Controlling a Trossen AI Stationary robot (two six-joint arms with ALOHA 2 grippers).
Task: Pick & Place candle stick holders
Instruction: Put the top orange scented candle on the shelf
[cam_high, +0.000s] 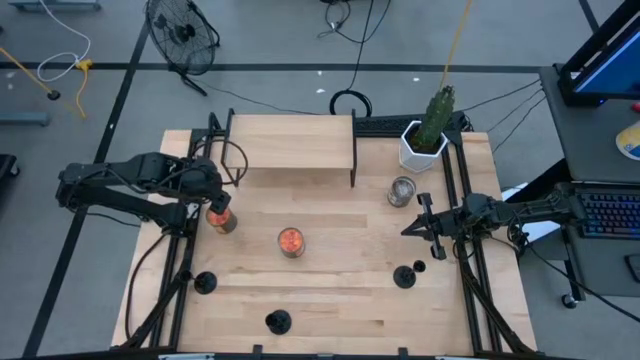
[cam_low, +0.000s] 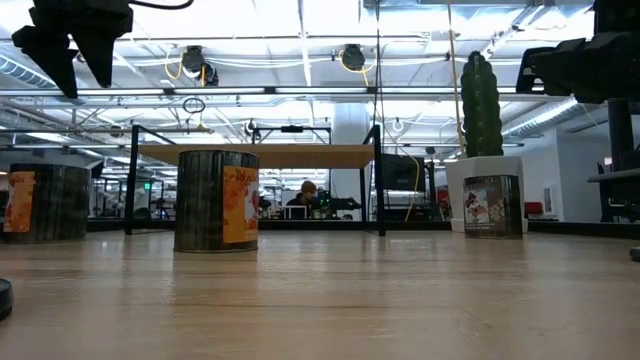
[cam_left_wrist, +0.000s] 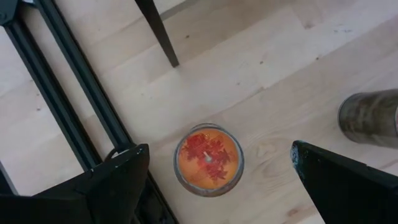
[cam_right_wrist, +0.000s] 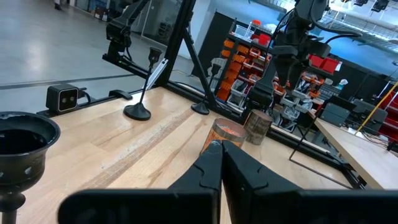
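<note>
Your left gripper hangs with its dark fingers spread wide over a glass jar candle with an orange, leaf-patterned top, near the left edge of the pale wooden desk; it holds and touches nothing. Your right gripper, fingers pressed together and empty, sits by the right edge.

The three small matte-black candle stick holders, round-based with thin stems, all stand untouched along the front: one toward the front left corner, one at the front edge, one just in front of your right gripper. A pick of the jar candle looks begun. Judging by this, your next move is lowering the open left fingers round the jar candle.
</note>
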